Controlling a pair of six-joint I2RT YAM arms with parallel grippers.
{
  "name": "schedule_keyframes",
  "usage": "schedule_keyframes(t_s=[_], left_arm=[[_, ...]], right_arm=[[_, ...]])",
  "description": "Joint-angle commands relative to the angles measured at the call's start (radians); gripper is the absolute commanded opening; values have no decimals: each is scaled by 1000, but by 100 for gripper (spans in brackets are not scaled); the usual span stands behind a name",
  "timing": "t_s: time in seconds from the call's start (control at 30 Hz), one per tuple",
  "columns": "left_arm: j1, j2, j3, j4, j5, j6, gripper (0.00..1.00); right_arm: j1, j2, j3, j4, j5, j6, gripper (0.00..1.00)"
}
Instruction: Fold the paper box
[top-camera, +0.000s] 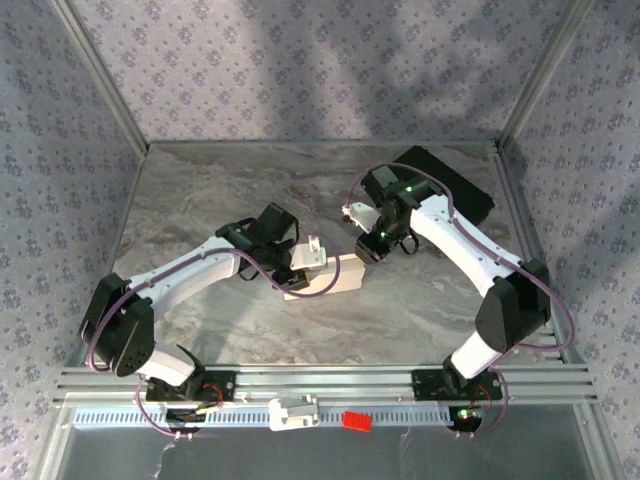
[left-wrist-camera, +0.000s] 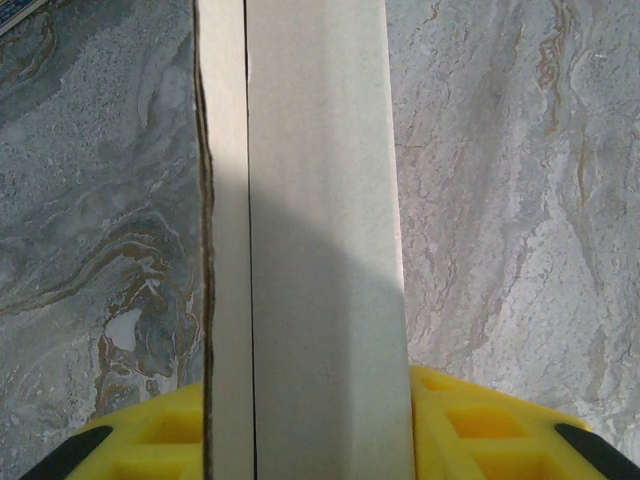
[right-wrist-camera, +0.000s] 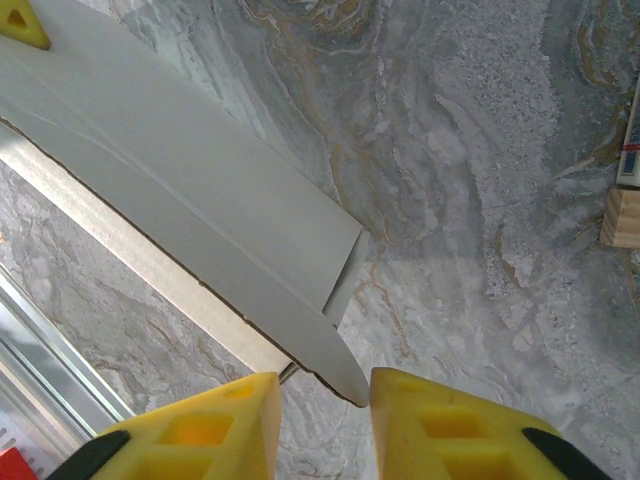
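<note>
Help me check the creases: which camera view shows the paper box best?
Right wrist: the paper box lies across it with its crease, cut edge and corner flap clear. Left wrist gives a close strip of one panel; top external shows it small and partly hidden.

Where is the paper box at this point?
Top view: the paper box is at mid-table, its left end clamped in the left pincer, its right corner inside the open right pincer; the black case is farther back right.
</note>
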Motion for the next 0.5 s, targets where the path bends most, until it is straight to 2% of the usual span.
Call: schedule_keyframes(t_s=[0.0,0.2,0.47], left_arm=[[6,24,18,-51,33,15,37],[7,23,18,-51,34,14,37],[7,25,19,-48,36,11,38]], right_arm=[[9,15,26,-24,16,-7,29],[9,6,19,-28,21,10,19],[14,9,17,-28,31,28,15]])
